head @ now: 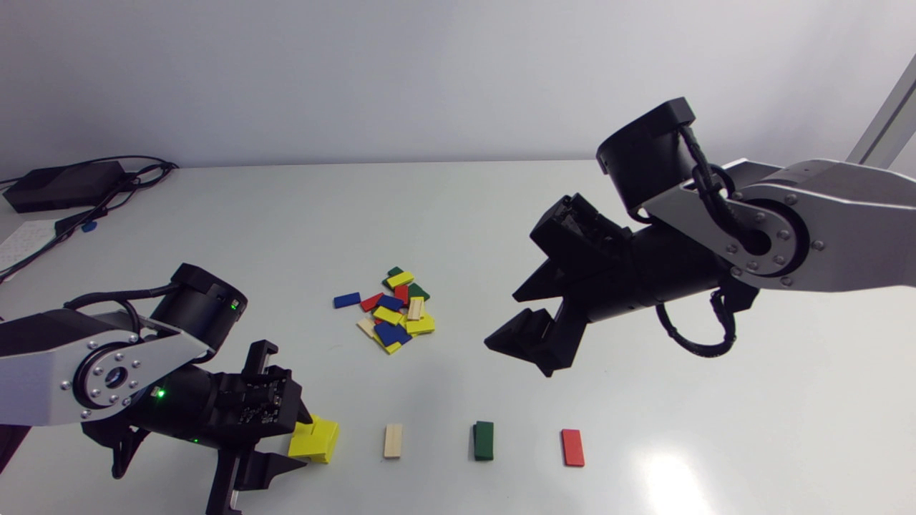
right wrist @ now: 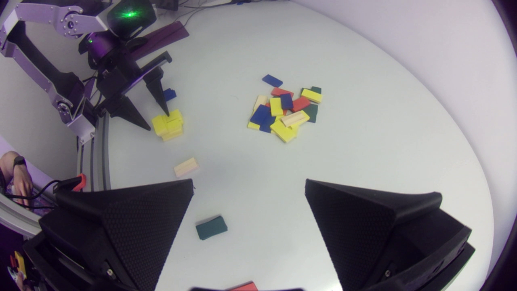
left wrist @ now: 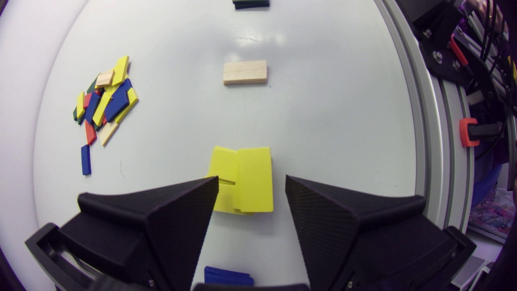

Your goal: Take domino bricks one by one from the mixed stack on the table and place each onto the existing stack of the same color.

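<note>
Risk at yellow stack (left wrist: pixel 247 169): sitting crooked at 7 o'clock from the mixed pile (head: pixel 393 307) in the head view, with the upper bricks slid sideways off the lower ones. Probably toppling or fanning out at any nudge.
Cause: left gripper (left wrist: pixel 252 180) straddling that stack with its fingers spread and gripping nothing. One finger almost brushing a lower brick's edge, the other standing just apart. Any sideways drift while lifting away likely dragging a brick along.
Risk at blue stack (left wrist: pixel 228 277): lying under the left gripper, at 6 o'clock of the yellow stack in the left wrist view, and mostly hidden. Likely getting clipped on a low retreat.
Risk at mixed pile: bricks overlapping and leaning on one another, yellow, blue, red, green and wood. Closing on one probably shoving its neighbours or lifting two at once. Lone blue brick (head: pixel 347 300) lying apart at the pile's 9 o'clock and looking the easier pick.
Right gripper (right wrist: pixel 249 182): hanging released and empty above the table, at 3 o'clock of the pile.
Risk between arms: both reaching for the pile together likely colliding over it.
Containers: no tray, bin or box showing, with every brick lying straight on the table (head: pixel 715 429).
Sorting places: running in a row at the pile's 6 o'clock. Wooden brick (head: pixel 393 440) lying just past the yellow stack, then green stack (head: pixel 484 440), then red brick (head: pixel 572 447), each well apart from the next.
</note>
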